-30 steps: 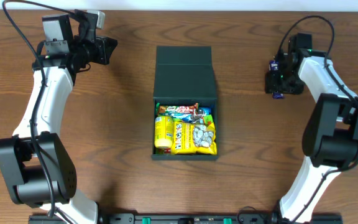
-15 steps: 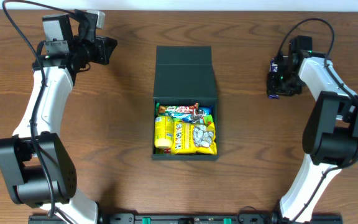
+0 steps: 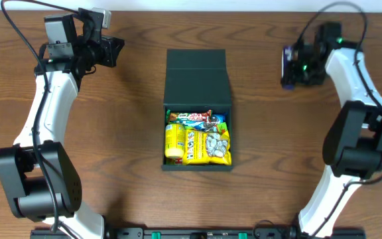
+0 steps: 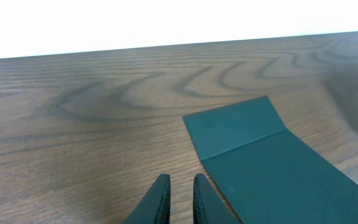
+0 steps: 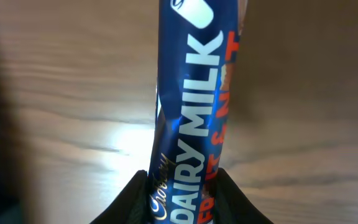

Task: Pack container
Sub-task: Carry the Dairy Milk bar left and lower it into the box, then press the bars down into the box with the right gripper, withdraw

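Note:
The dark green box sits mid-table with its flap lid folded back; several snack packets fill it. The lid also shows in the left wrist view. My right gripper is shut on a blue Dairy Milk chocolate bar and holds it above the table at the far right, apart from the box. My left gripper hangs at the far left, its fingers nearly closed on nothing.
Brown wooden table. Its far edge meets a white wall behind both arms. Black cables loop above each arm.
My right gripper has lifted the chocolate bar and moved it toward the table's far edge. The left arm and the box have not moved.

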`<action>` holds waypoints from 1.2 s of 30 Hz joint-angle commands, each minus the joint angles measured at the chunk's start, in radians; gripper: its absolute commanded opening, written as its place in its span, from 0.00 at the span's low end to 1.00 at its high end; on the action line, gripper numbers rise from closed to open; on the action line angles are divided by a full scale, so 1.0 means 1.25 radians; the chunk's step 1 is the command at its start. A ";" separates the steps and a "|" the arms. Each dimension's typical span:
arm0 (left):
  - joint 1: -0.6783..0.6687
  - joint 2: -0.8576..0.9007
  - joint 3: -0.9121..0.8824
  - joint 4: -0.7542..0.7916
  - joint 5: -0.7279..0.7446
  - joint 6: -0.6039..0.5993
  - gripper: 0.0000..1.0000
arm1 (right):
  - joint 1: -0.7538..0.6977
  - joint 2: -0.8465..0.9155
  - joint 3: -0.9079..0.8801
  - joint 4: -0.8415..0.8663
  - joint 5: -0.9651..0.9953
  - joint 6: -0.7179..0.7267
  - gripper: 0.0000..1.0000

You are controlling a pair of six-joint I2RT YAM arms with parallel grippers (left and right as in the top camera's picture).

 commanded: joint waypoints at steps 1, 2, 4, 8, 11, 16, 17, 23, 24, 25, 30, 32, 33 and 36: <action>0.004 -0.011 0.017 0.003 -0.003 -0.001 0.14 | 0.052 -0.080 0.092 -0.035 -0.099 -0.115 0.01; 0.004 -0.011 0.017 0.004 -0.006 -0.001 0.14 | 0.071 -0.090 0.108 -0.050 -0.103 -0.144 0.01; 0.004 -0.011 0.017 0.005 -0.024 -0.001 0.14 | 0.123 -0.109 0.130 -0.089 -0.098 -0.229 0.01; 0.005 -0.011 0.017 0.009 -0.042 0.000 0.15 | 0.240 -0.134 0.135 -0.193 -0.093 -0.406 0.01; 0.008 -0.011 0.017 0.014 -0.042 0.000 0.15 | 0.332 -0.131 0.130 -0.314 -0.090 -0.540 0.01; 0.009 -0.011 0.017 0.016 -0.042 0.003 0.17 | 0.415 -0.128 0.102 -0.410 -0.050 -0.614 0.01; 0.009 -0.011 0.017 0.015 -0.042 0.003 0.17 | 0.424 -0.128 0.094 -0.411 -0.051 -0.614 0.01; 0.009 -0.011 0.017 0.014 -0.042 0.019 0.17 | 0.484 -0.128 0.030 -0.393 -0.064 -0.614 0.01; 0.009 -0.011 0.017 0.014 -0.042 0.024 0.17 | 0.494 -0.128 0.021 -0.385 -0.064 -0.614 0.01; 0.009 -0.011 0.017 0.015 -0.042 0.027 0.17 | 0.508 -0.128 0.011 -0.375 -0.062 -0.614 0.01; 0.009 -0.011 0.017 0.013 -0.042 0.027 0.17 | 0.547 -0.128 -0.034 -0.339 -0.003 -0.607 0.01; 0.009 -0.011 0.017 0.013 -0.042 0.027 0.17 | 0.553 -0.128 -0.052 -0.323 0.026 -0.583 0.01; 0.009 -0.011 0.017 0.013 -0.042 0.027 0.17 | 0.553 -0.128 -0.061 -0.311 0.041 -0.564 0.01; 0.009 -0.011 0.017 0.013 -0.042 0.027 0.17 | 0.552 -0.128 -0.075 -0.275 0.082 -0.526 0.01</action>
